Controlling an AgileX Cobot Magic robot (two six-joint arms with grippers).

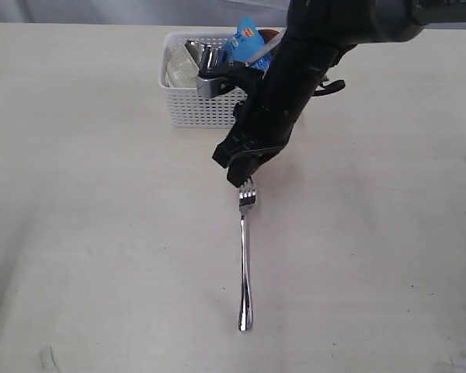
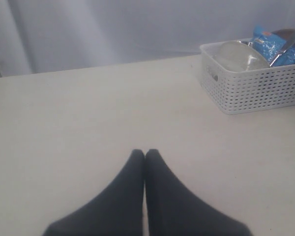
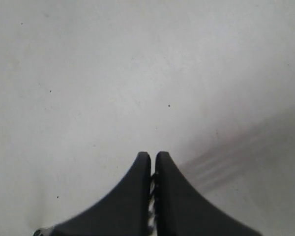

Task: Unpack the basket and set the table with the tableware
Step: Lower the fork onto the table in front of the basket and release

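Note:
A steel fork (image 1: 245, 256) stretches over the table (image 1: 101, 233) with its handle end toward the front edge. My right gripper (image 1: 245, 180) is shut on its tines; a sliver of metal shows between the fingers (image 3: 137, 196) in the right wrist view. Whether the handle rests on the table I cannot tell. Behind the right arm stands the white basket (image 1: 202, 109), which holds a steel cup (image 1: 206, 56) and a pale bowl (image 2: 236, 55). My left gripper (image 2: 145, 153) is shut on nothing, above bare table short of the basket (image 2: 255, 91).
A blue snack packet (image 1: 245, 43) sticks up from the basket, next to a brown item (image 1: 268, 34). The black right arm (image 1: 295, 78) covers the basket's right part. A grey curtain (image 2: 113, 29) hangs behind the far table edge.

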